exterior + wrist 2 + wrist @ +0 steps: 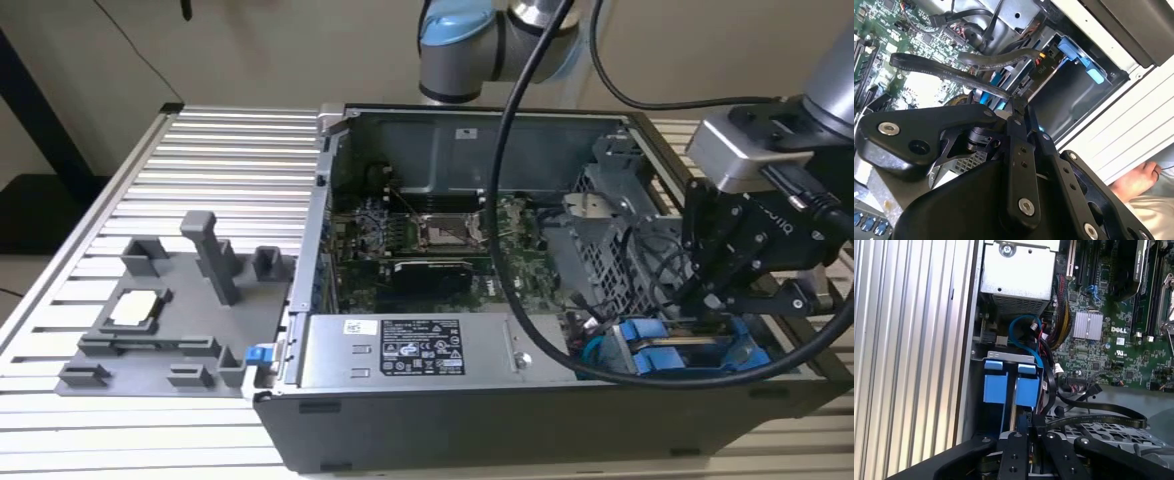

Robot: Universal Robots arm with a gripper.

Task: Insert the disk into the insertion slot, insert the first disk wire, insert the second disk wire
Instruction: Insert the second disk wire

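The disk (1004, 382), seen by its bright blue carrier, sits end-on in the insertion slot (1009, 358), a grey metal bay in the open computer case's near corner on the exterior view's right (667, 355). My gripper (707, 315) hangs just above that bay. Its fingers (1029, 432) are shut on the end of a flat black disk wire (1094, 416), right over the disk's edge. In the second wrist view the same black wire (939, 70) runs into the closed fingertips (1016, 102). A blue wire (1023, 332) loops down behind the carrier; its end is hidden.
The case's green motherboard (441, 235) and a perforated drive cage (607, 250) lie beside the bay. A grey box with a white sticker (414, 350) fills the front. A grey fixture (167, 310) stands on the slatted table. A person's hand (1139, 182) rests outside the case.
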